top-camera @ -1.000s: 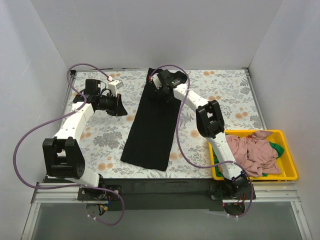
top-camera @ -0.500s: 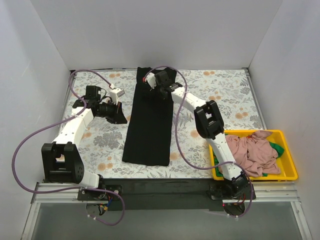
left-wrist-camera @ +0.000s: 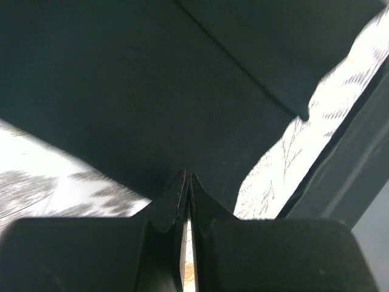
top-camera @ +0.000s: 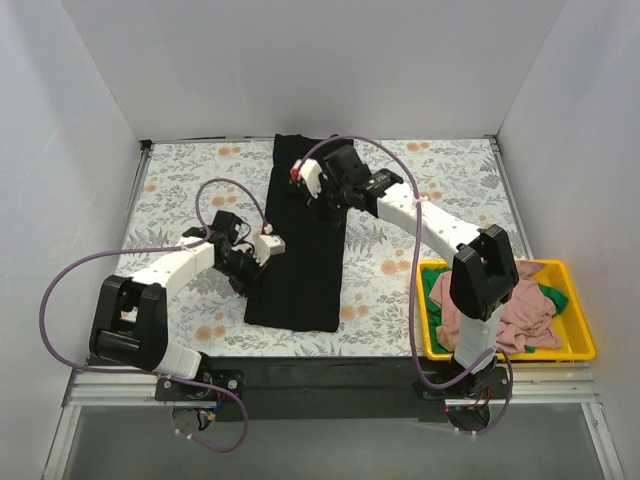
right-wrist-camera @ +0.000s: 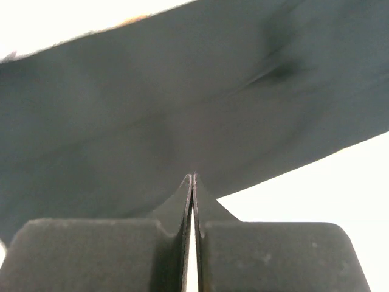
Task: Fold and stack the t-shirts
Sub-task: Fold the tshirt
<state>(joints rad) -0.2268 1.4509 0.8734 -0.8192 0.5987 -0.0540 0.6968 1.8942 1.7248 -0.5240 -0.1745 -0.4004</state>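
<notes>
Table (top-camera: pixel 460 190): spread with a floral tablecloth. A fingertip pressed too low could snag that cloth and drag it along with the shirt.
Black t-shirt (top-camera: pixel 300 275): lies as a long narrow strip down the middle of the table, from the far edge to near the front. If the arms pull unevenly, the crosswise fold would likely go crooked and the soft layers slip apart.
Yellow bin (top-camera: pixel 582 335): at the near right, with the right arm's elbow over its left part. A careless swing could knock it.
Pink t-shirt (top-camera: pixel 515 312): heaped in the bin, where it may catch on that elbow.
Green t-shirt (top-camera: pixel 433 280): mostly buried under the pink one, so lifting one may drag out both.
Right end effector (right-wrist-camera: pixel 192 177): clenched on nothing visible, over the strip's far part. While shut, it can only bunch the cloth.
Left end effector (left-wrist-camera: pixel 186 176): clenched, apparently empty, at the strip's left edge. Contact cannot be told, and a shove here would skew the strip.
</notes>
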